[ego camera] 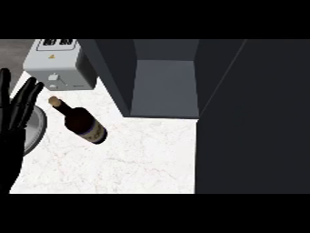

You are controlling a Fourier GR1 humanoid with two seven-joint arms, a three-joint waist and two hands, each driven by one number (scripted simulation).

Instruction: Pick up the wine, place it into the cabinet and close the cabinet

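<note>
The wine bottle (81, 122) stands on the white desk (137, 164), seen from above so that its cork leans toward the toaster (58, 63), and nothing holds it. The cabinet (164, 86) is just beyond and to the right of the bottle, its inside open and bare, with the dark door (264, 118) swung out on the far side from the bottle. The left hand (6, 118) rests to the left of the bottle, fingers (24, 98) straight and spread, over the rim of a grey plate (35, 132). The right hand is out of view.

The main risk, as I judge it, is the tall, narrow bottle: a sideways brush could tip it toward the toaster or roll it. Carried high, its neck might strike the cabinet's top edge. The door can only close once the arm withdraws.
</note>
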